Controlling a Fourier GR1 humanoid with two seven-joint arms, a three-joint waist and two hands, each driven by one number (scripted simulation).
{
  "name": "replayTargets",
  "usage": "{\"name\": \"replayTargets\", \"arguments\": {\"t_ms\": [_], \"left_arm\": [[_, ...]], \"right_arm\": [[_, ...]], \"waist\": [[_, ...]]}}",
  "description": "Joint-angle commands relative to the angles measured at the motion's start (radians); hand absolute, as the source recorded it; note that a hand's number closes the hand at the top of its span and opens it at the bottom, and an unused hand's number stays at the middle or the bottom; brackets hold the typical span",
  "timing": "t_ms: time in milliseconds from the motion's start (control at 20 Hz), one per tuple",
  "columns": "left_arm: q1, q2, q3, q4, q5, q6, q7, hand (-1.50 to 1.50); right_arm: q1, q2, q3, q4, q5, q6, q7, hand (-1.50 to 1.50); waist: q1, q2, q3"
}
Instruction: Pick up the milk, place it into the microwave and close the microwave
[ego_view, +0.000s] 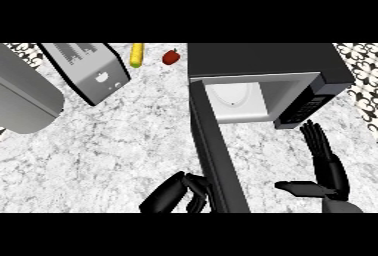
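Microwave (273, 75) stood open on the tabletop (111, 150); door (214, 155) swung wide. Milk was not visible; possibly inside the cavity. Left robot hand (173, 195) was curled at the door's outer edge, clenched round nothing visible. Right robot hand (325, 165) was released, fingers straight. The door was best pushed shut in a steady arc.

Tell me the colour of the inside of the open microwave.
White, or very light grey; the microwave cavity shows best in the head view, behind the open black door.

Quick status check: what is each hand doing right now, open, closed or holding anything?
Left hand: fingers curled, against the open microwave door; whether it grips the door cannot be told.
Right hand: open, fingers straight, holding nothing.
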Motion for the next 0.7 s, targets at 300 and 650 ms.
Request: {"name": "replayTargets", "arguments": {"t_ms": [300,650], "left_arm": [[-0.232,-0.003,-0.340,0.285,0.121,0.241,-0.024,1.50],[-0.331,-0.003,-0.502,0.288,0.316,0.565,-0.007,1.50]], "right_arm": [[0.326,-0.061,-0.033,-0.466,-0.136,0.110,0.132,-1.50],[0.347,-0.105,-0.058,-0.621,-0.292,0.222,0.253,-1.50]], "waist": [[-0.006,0.010,0.001],[-0.035,0.017,0.000]]}}
